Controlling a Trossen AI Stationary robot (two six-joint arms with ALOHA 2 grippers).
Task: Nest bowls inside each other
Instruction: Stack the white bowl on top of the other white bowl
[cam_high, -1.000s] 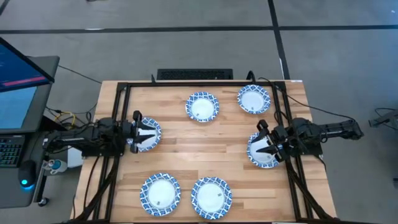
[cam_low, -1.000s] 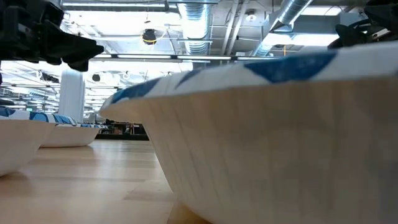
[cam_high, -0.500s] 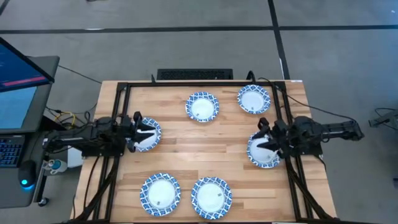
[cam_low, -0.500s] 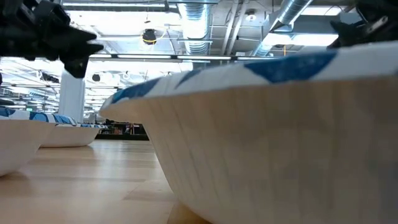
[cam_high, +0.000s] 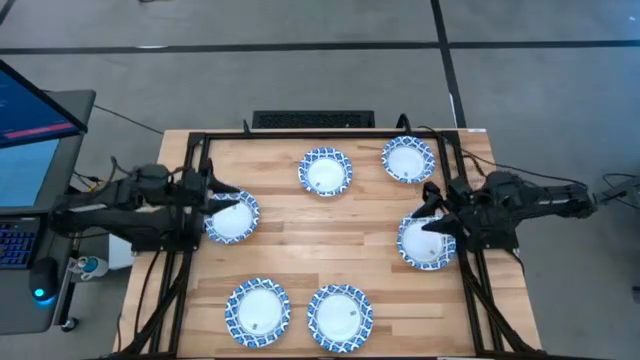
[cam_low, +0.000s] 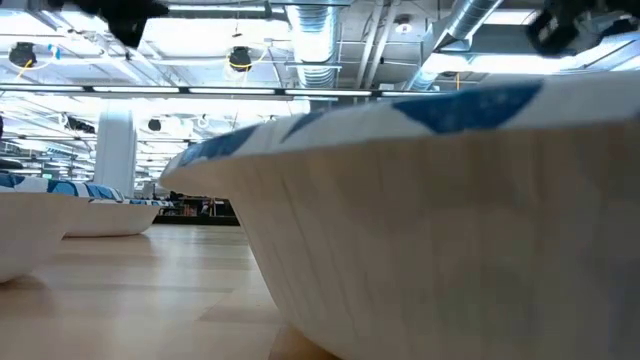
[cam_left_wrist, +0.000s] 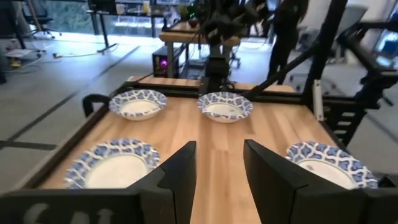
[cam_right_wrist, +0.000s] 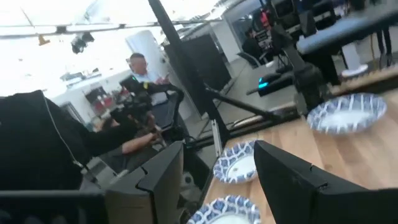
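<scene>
The wooden desk (cam_high: 330, 235) carries six bowls, none nested yet, and each can be placed against the desk's black frame (cam_high: 320, 137). Along the frame's far bar sit two: the far middle bowl (cam_high: 325, 171) and the far right bowl (cam_high: 408, 159). The left bowl (cam_high: 232, 217) lies just inside the frame's left rail, and the right bowl (cam_high: 426, 243) lies just inside its right rail. Toward the frame's near edge rest the near left bowl (cam_high: 257, 309) and the near middle bowl (cam_high: 339, 315), side by side but apart.

The left tool (cam_high: 222, 192) hangs over the left rail at the far rim of the left bowl; its wrist view shows its fingers (cam_left_wrist: 180, 171) spread apart with nothing between them. The right tool (cam_high: 432, 205) hangs by the right rail over the far edge of the right bowl, its fingers (cam_right_wrist: 163, 168) likewise parted and empty. Whether either tool touches its bowl is hard to judge from above.
</scene>
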